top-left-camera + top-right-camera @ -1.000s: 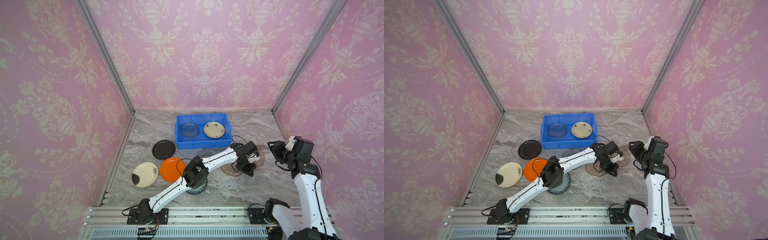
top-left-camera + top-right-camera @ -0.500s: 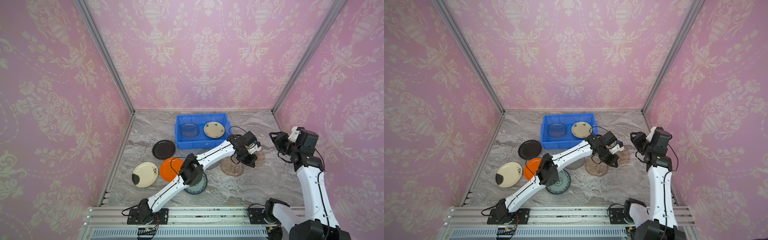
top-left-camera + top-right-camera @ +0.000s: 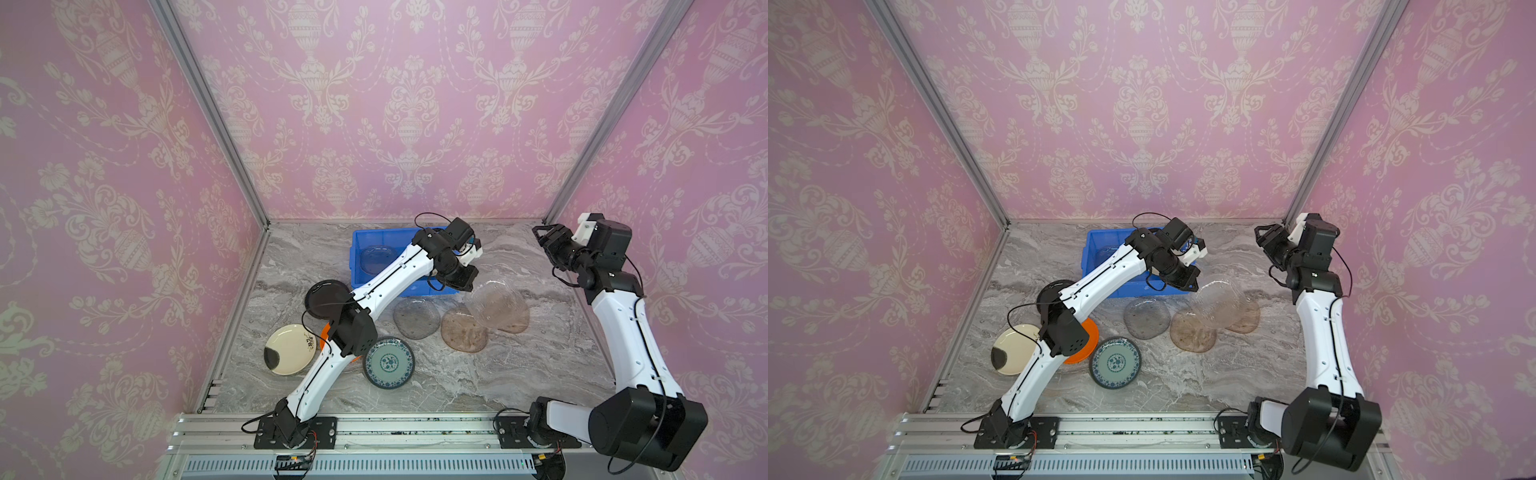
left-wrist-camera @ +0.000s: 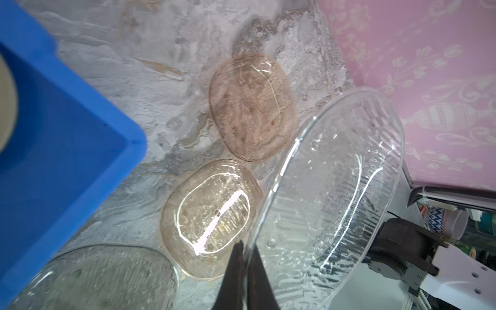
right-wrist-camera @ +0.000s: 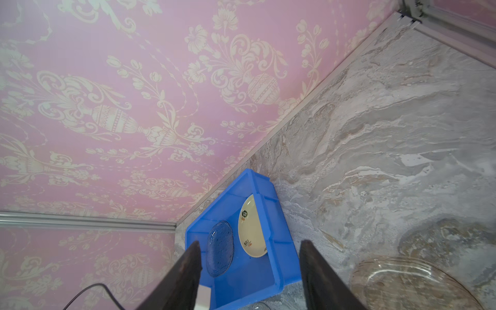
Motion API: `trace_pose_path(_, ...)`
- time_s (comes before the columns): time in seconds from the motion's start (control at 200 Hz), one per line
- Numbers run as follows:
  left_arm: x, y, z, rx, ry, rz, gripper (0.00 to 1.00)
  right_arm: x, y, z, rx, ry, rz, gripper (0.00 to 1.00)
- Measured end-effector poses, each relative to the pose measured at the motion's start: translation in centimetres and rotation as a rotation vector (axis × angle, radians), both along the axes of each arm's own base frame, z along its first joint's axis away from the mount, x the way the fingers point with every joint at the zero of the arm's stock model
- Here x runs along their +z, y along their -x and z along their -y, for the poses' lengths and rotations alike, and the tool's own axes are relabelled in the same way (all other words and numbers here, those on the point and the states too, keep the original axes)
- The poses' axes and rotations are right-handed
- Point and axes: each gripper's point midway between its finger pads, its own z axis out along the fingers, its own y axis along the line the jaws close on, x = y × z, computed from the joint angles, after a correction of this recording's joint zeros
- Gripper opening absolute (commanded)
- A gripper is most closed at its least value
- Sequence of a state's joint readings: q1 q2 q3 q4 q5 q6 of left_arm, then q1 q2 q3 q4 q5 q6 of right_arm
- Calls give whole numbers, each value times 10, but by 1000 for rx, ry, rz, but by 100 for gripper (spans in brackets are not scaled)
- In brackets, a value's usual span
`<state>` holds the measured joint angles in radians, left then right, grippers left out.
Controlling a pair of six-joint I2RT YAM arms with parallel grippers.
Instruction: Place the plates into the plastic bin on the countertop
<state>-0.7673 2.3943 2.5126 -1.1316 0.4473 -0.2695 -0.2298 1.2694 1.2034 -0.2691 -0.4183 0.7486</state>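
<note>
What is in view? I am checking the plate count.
plastic bin: one, blue, back of the countertop.
translucent glass plate: one, greyish, bin's left half.
cream plate: one, cream, beside it in bin.
black plate: one, black, left of bin.
blotched cream plate: one, cream with dark blotch, front left.
orange plate: one, orange, partly under the left arm.
teal floral plate: one, teal-white, front centre.
grey glass plate: one, grey, before bin.
brownish glass plates: two, brownish, right of the grey one.
clear glass plate: one, clear, tilted, held aloft.
left gripper: shut on the clear glass plate's rim.
right gripper: open, empty, raised back right.
</note>
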Motion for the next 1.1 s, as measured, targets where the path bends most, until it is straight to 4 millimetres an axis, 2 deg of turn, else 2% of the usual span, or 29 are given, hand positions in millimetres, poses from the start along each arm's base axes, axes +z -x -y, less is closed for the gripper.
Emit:
trace_pose_path(0.24,-24,-75,-96,307,-37,-33,0,6,-18,-61,153,13,16,56)
trace_pose_path(0.285,-24,-87,-112,378,-15,-33,0,4,-22,-71,181,16,12,52)
trace_pose_path(0.34,-24,-98,-127,452,17,-31,0,-1,-27,-87,218,17,-1,42)
trace_pose_path(0.425,-16,-114,-147,556,76,-18,0,-14,-33,-113,283,21,-29,39)
trace_pose_path(0.525,-2,-127,-162,638,144,3,0,-35,-40,-143,350,18,-76,39)
trace_pose_path(0.621,9,-135,-172,691,197,21,0,-56,-49,-169,409,7,-118,46)
trace_pose_path(0.746,15,-139,-182,733,234,27,0,-78,-60,-193,460,0,-158,48)
trace_pose_path(0.856,13,-137,-186,753,251,17,0,-87,-69,-204,483,-4,-172,47)
trace_pose_path(1.101,4,-133,-187,774,276,-18,0,-87,-84,-215,503,-2,-162,41)
